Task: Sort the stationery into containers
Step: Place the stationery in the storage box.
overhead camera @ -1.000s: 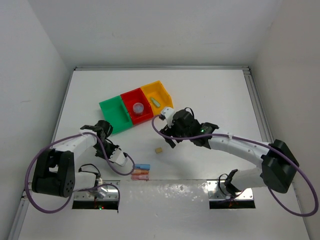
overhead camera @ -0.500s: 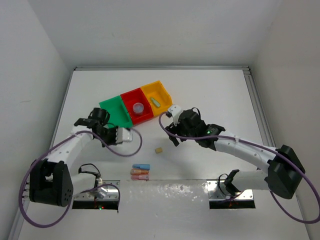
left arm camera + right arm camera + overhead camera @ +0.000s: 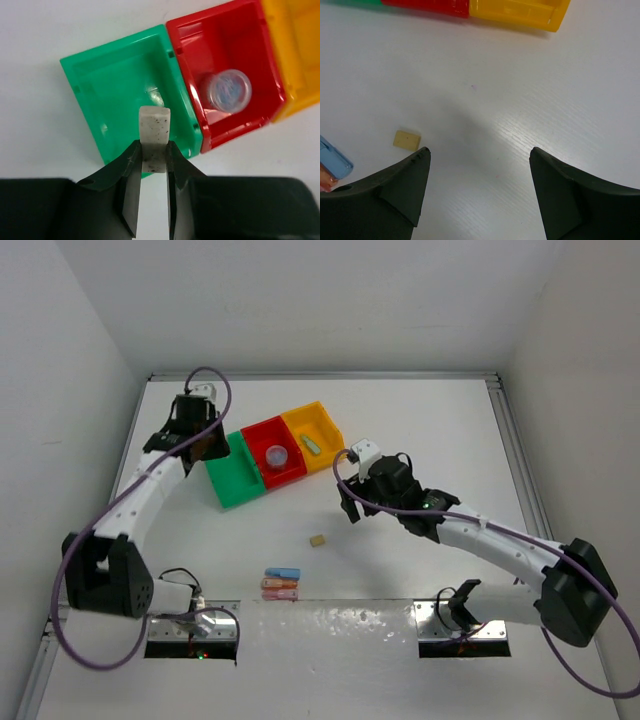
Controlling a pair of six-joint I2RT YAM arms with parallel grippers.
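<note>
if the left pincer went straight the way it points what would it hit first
Likely the green bin: the left pincer, shut on an eraser, points down at its near wall and floor, so the eraser would touch there first. Depth is unclear.

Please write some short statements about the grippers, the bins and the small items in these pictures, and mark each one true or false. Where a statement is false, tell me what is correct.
1. The left gripper is shut on a beige block. True.
2. The round roll lies in the yellow bin. False: it lies in the red bin.
3. The right gripper is open and holds nothing. True.
4. Both beige blocks lie on the table. False: only the loose block lies on the table; the other is held.
5. The green bin stands in the middle of the row. False: the red bin is in the middle, between the green bin and the yellow bin.
</note>
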